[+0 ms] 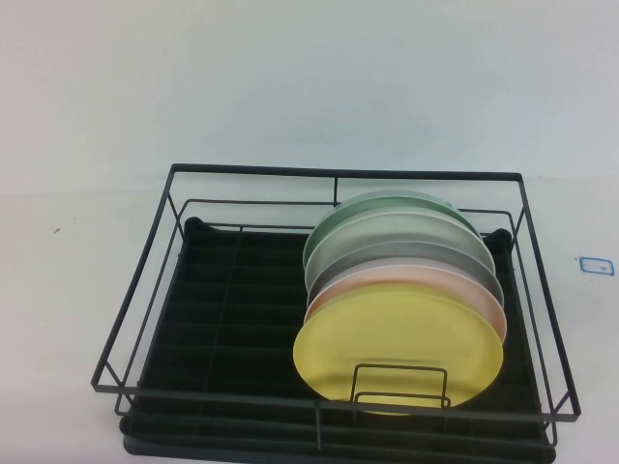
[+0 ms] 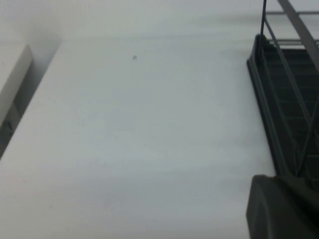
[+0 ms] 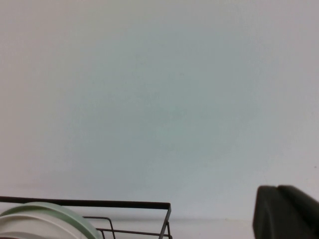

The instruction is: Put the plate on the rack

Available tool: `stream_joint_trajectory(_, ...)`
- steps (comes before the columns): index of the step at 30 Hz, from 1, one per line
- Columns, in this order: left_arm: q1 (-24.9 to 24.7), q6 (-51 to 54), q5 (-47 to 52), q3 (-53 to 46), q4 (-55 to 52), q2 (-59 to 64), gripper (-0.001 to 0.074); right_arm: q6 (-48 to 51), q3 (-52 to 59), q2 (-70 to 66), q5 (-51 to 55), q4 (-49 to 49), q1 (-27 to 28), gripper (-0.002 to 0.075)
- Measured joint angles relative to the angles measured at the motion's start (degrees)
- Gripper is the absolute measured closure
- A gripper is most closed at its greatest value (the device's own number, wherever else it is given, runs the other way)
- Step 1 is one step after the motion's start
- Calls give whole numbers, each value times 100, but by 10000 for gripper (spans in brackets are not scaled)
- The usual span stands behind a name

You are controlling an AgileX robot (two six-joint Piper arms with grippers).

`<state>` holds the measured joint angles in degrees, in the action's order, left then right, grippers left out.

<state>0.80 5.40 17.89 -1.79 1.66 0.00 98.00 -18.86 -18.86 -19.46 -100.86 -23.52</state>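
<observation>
The bright-yellow plate (image 1: 397, 353) stands tilted on edge in the right half of the black wire rack (image 1: 232, 290), at the front of a row of plates and just behind the small wire loop. Neither gripper shows in the high view. A dark part of my left gripper (image 2: 284, 209) shows in the left wrist view, over the white table beside the rack's side (image 2: 284, 99). A dark part of my right gripper (image 3: 286, 211) shows in the right wrist view, apart from the rack's top wire (image 3: 124, 204). Neither gripper holds anything that I can see.
Behind the yellow plate stand a pale pink plate (image 1: 387, 282), grey plates (image 1: 406, 253) and a green plate (image 1: 358, 215), the last also in the right wrist view (image 3: 50, 219). The rack's left half holds no plates. A small blue-edged mark (image 1: 596, 265) lies on the table at right.
</observation>
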Motion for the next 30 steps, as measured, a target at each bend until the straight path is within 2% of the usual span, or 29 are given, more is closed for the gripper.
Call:
stream_joint_trajectory(23,0,0,91,0,-25,0,734,78,0,0,0,0,0,728)
stream_joint_trajectory(26,0,0,91,0,-25,0,734,516,0,36,145,0,0,728)
stream_joint_trajectory(30,10,0,91,0,-25,0,734,1457,0,47,1003,0,0,728)
